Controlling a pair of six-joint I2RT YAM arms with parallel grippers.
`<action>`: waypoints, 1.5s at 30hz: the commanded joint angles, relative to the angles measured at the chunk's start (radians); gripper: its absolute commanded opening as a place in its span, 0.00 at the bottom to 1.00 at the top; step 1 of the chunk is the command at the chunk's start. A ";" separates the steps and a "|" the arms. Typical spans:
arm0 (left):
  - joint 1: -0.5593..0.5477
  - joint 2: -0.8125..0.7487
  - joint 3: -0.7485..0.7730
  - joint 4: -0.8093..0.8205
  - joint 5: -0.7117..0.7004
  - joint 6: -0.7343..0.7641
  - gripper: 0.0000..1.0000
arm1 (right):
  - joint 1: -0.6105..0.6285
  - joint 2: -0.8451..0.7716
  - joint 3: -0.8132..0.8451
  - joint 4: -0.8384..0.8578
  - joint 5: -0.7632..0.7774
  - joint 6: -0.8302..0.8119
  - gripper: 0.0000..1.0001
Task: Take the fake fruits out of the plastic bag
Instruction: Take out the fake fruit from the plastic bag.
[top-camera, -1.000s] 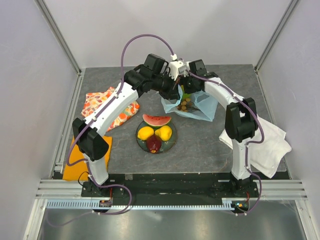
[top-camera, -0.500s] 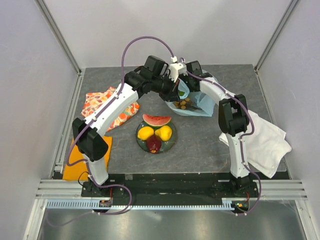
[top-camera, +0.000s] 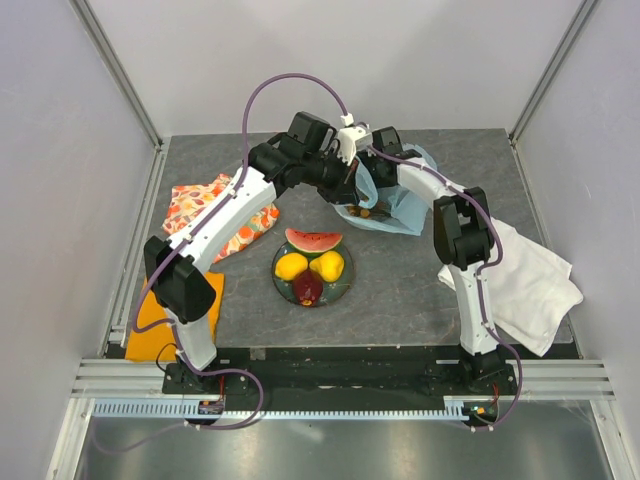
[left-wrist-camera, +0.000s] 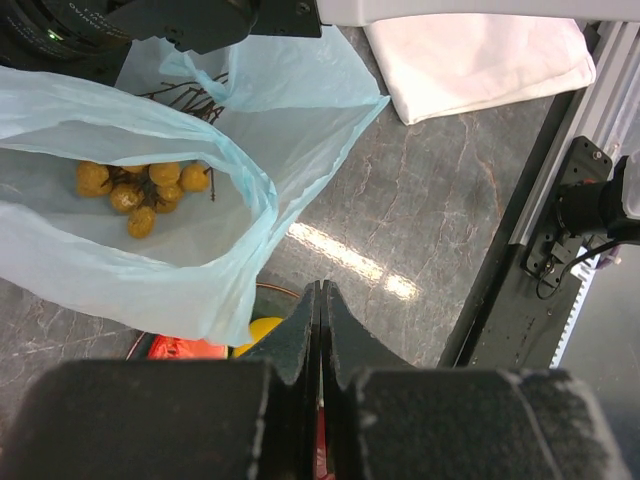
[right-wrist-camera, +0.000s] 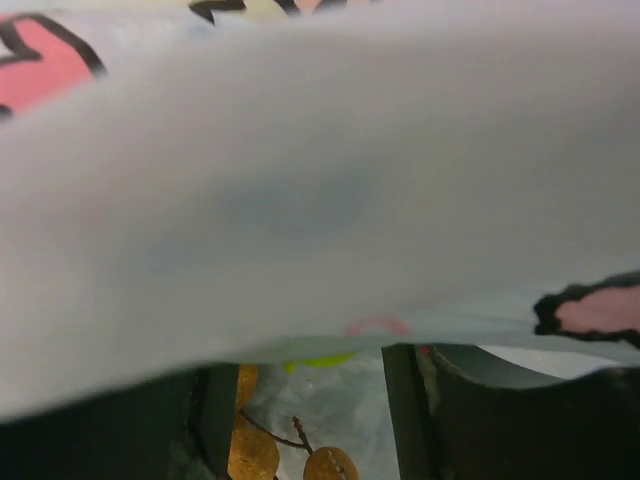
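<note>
The light-blue plastic bag (top-camera: 395, 205) lies at the back centre, its mouth open towards the left wrist camera (left-wrist-camera: 240, 180). The brownish grape bunch (left-wrist-camera: 140, 188) lies inside it. My right gripper (right-wrist-camera: 315, 420) is open inside the bag, with film draped over its camera, grapes (right-wrist-camera: 330, 465) between the fingers and a green piece (right-wrist-camera: 320, 360) beyond. My left gripper (left-wrist-camera: 320, 295) is shut beside the bag's mouth, with nothing visibly in it. On the dark plate (top-camera: 345, 285) lie the watermelon slice (top-camera: 313, 240), two lemons (top-camera: 291, 265) and a dark red fruit (top-camera: 309, 288).
An orange-floral cloth (top-camera: 215, 215) lies at the left. An orange pad (top-camera: 165, 315) lies by the left arm's base. A white cloth (top-camera: 525, 285) lies at the right, under the right arm. Frame posts and walls border the table.
My right arm has swung left and pushed its gripper into the bag. The bag has bunched up towards the left gripper, and the grapes show less from above.
</note>
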 joint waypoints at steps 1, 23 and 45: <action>0.007 -0.029 0.029 0.024 -0.005 -0.009 0.02 | -0.003 -0.051 -0.030 -0.015 0.004 -0.043 0.54; 0.098 0.062 0.210 0.048 -0.055 -0.003 0.01 | -0.052 -0.494 -0.188 -0.294 -0.390 -0.279 0.00; 0.136 -0.153 0.170 0.021 -0.147 0.077 0.61 | 0.284 -1.123 -0.639 -0.406 -0.402 -0.641 0.00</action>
